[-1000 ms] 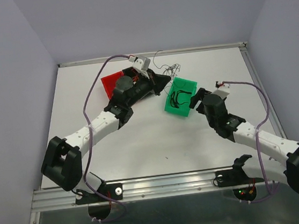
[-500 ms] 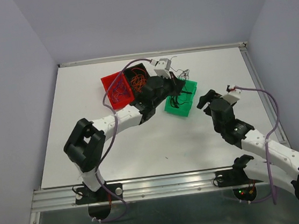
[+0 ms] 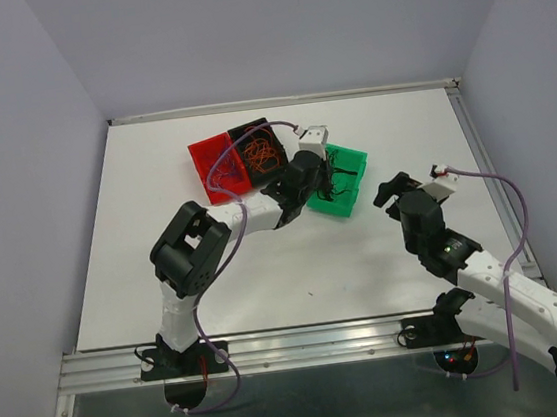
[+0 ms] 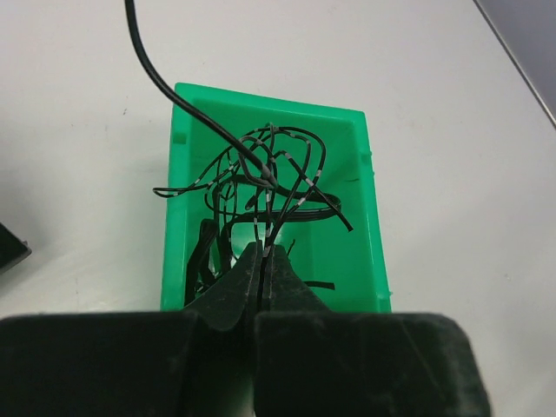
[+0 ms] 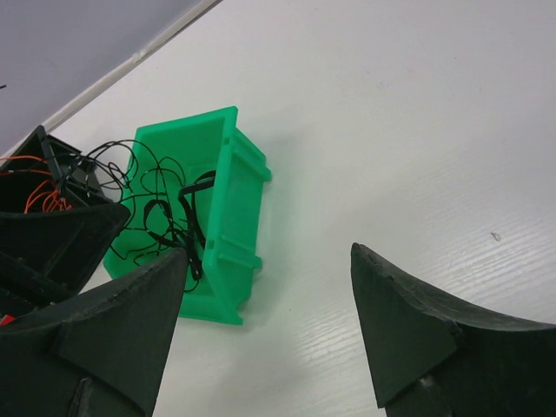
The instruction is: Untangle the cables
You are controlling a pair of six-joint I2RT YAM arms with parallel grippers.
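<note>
Thin black cables [image 4: 269, 178] lie bunched in a green bin [image 4: 369, 217]. My left gripper [image 4: 263, 249] hangs just over that bin, shut on a few of the black strands that run up between its tips. In the top view the left gripper [image 3: 326, 175] is over the green bin [image 3: 350, 156] at the table's middle back. Orange cables [image 3: 262, 150] fill a black bin [image 3: 246, 132]. My right gripper [image 3: 390, 194] stands open to the right of the green bin with nothing in it; in its own view the right gripper [image 5: 268, 252] faces the bin's side [image 5: 236, 217].
A red bin [image 3: 202, 157] holding fine purple wires touches the black bin's left side. Lilac arm cables loop over both arms. The table's raised edge [image 3: 470, 126] runs along the right, with a metal rail at the near side.
My left arm has come down and slightly right, to just over the green bin, carrying thin strands along. The right arm has drawn back toward the near right.
</note>
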